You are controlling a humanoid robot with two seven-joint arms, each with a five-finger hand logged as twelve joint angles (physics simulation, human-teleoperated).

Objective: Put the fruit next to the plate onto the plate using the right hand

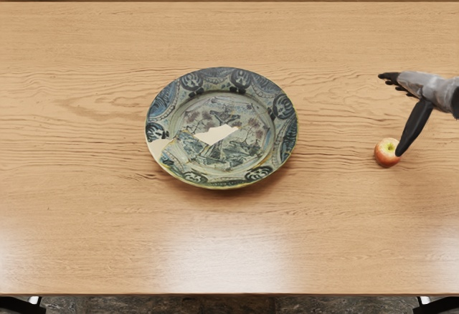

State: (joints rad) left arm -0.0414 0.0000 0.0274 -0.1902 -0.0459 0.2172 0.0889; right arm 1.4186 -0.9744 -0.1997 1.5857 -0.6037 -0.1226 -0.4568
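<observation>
Head view: apple (386, 152) sits on table (86, 221), well right of plate (159, 106), not on it. R hand (419, 95) at right edge, fingers spread, holding nothing; one finger points down beside apple, contact unclear.

Blue-patterned plate (276, 106), red-yellow apple (386, 152) (small), light woodgrain table (86, 221).

bright, soft, even light from above. a pale sheen spreads over the wooden table (215, 249) toward its front edge. the plate (161, 110) casts a thin, faint shadow along its near rim. the render is sharp throughout.
</observation>
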